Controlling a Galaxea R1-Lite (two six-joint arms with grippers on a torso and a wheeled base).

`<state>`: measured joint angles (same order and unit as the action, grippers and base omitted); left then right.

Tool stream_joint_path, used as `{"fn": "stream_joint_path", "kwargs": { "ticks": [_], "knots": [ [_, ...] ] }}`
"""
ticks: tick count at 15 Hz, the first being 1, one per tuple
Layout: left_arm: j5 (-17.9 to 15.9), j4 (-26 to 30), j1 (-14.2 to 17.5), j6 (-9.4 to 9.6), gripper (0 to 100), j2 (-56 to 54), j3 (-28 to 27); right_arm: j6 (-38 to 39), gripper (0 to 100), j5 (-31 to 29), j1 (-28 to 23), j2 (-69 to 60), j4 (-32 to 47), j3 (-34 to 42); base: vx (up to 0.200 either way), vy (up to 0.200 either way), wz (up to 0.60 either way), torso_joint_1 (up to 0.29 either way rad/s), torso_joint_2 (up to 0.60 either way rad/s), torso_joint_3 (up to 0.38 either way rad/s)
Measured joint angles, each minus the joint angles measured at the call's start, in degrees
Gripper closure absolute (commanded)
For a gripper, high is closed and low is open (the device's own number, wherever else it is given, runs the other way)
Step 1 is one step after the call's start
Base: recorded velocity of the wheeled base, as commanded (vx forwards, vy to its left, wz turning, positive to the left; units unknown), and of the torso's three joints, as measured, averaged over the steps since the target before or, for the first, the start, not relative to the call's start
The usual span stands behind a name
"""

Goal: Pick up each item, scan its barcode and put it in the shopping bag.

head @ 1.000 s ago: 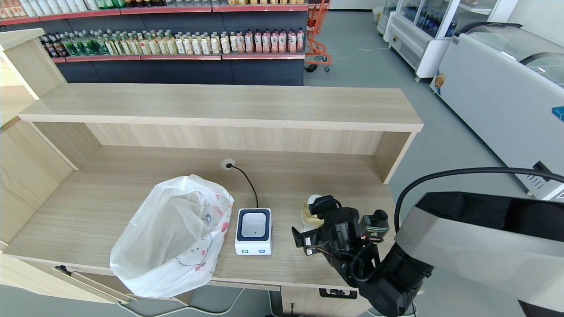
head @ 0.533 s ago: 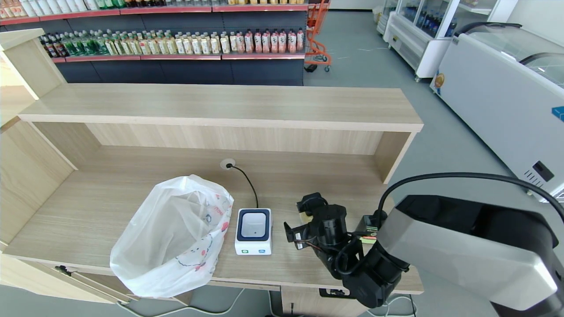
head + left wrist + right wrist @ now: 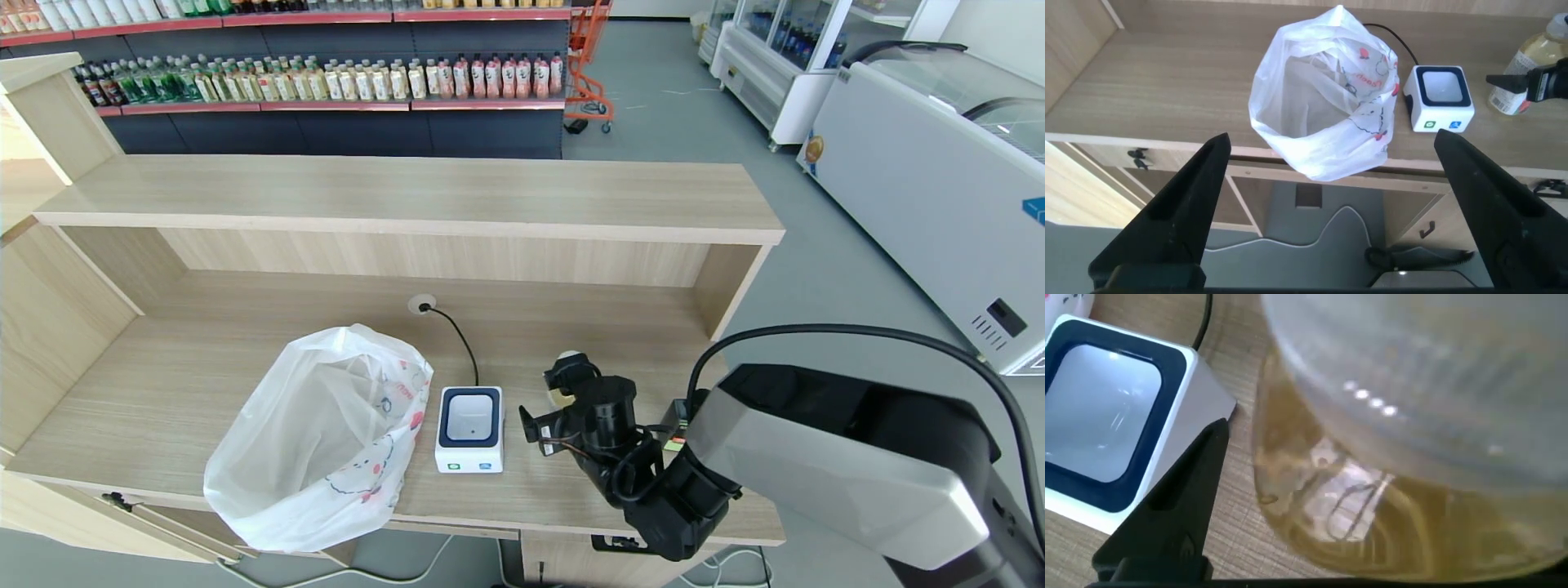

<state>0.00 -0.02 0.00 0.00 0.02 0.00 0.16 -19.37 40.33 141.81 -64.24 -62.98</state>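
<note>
A clear bottle [image 3: 572, 358] of yellowish drink with a white cap stands on the wooden counter [image 3: 245, 359], right of the scanner [image 3: 469, 426]. My right gripper [image 3: 562, 394] is low around it and hides most of its body. In the right wrist view the bottle [image 3: 1372, 474] looms close, and a strip of counter shows between it and one of the fingers [image 3: 1167, 514], so the gripper is open. The white shopping bag [image 3: 326, 433] stands open-mouthed left of the scanner. My left gripper [image 3: 1331, 143] hangs open in front of the counter, before the bag [image 3: 1323, 98].
A black cable [image 3: 457, 335] runs from the scanner back to a hole in the counter. A raised shelf [image 3: 408, 196] closes off the back, with side walls to left and right. Free counter lies left of the bag and behind it.
My right arm has moved left and closer onto the bottle, which is now mostly hidden behind the gripper. The bag, the scanner and the left gripper stay as they were.
</note>
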Motion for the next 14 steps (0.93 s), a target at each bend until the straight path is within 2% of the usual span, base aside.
{"fn": "stream_joint_path", "kwargs": {
  "ticks": [10, 14],
  "knots": [
    [0.0, 0.0, 0.0, 0.00, 0, 0.0, 0.0, -0.6, 100, 0.1, -2.3, 0.0, -0.5, 1.3, 0.000, 0.000, 0.00, 0.000, 0.00, 0.000],
    [0.0, 0.0, 0.0, 0.00, 0, 0.0, 0.0, 1.8, 100, 1.3, -3.3, -2.8, 1.0, 1.6, 0.000, 0.000, 0.00, 0.000, 0.00, 0.000]
  ]
}}
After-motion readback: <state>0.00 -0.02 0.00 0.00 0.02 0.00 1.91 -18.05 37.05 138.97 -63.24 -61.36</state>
